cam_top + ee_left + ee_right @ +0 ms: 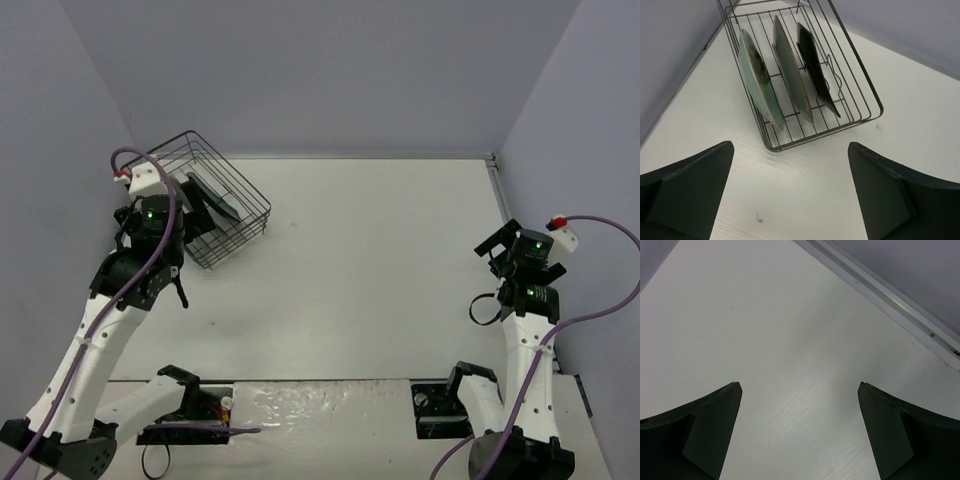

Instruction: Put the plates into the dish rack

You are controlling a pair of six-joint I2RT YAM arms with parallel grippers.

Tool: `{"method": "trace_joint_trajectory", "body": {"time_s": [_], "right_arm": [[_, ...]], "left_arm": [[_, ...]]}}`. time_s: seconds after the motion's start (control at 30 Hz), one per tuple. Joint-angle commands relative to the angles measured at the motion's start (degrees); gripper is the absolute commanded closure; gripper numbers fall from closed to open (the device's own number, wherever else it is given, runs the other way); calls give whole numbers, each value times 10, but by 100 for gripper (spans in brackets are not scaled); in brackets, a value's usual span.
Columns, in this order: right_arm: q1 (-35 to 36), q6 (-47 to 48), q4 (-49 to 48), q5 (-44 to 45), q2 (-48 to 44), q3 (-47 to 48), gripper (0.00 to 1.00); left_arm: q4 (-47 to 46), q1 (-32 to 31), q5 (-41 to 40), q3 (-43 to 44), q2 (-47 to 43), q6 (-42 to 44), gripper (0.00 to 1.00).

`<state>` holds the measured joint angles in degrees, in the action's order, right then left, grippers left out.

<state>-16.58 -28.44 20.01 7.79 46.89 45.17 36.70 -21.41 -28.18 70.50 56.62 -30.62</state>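
Left wrist view: three plates on edge inside dish rack (825,131), side by side: mint-green plate (760,82) leftmost, grey plate (791,75) in the middle, dark teal plate (814,65) on the right. All leaning rather than upright, lower edges lodged between floor wires. Left gripper (790,145) spread wide, empty, hovering just short of rack's near rim. Right gripper (799,384) likewise released, nothing between fingers, over bare table (790,315), well apart from rack. Judged fully loaded. Risks: clipping near rim while pulling away, jolting light wire basket; tilted plates then sliding along wires or toppling into one another
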Motion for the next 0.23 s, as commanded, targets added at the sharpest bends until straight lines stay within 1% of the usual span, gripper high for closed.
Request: {"method": "trace_joint_trajectory", "body": {"time_s": [0.0,0.2], "right_arm": [[-3,-7,-17,39,-24,16,0],[-3,-9,-18,44,-27,12,0]], "left_arm": [[0,0,-44,-4,-21,-23,3],[11,0,-57,-11,-31,-23,3]]}}
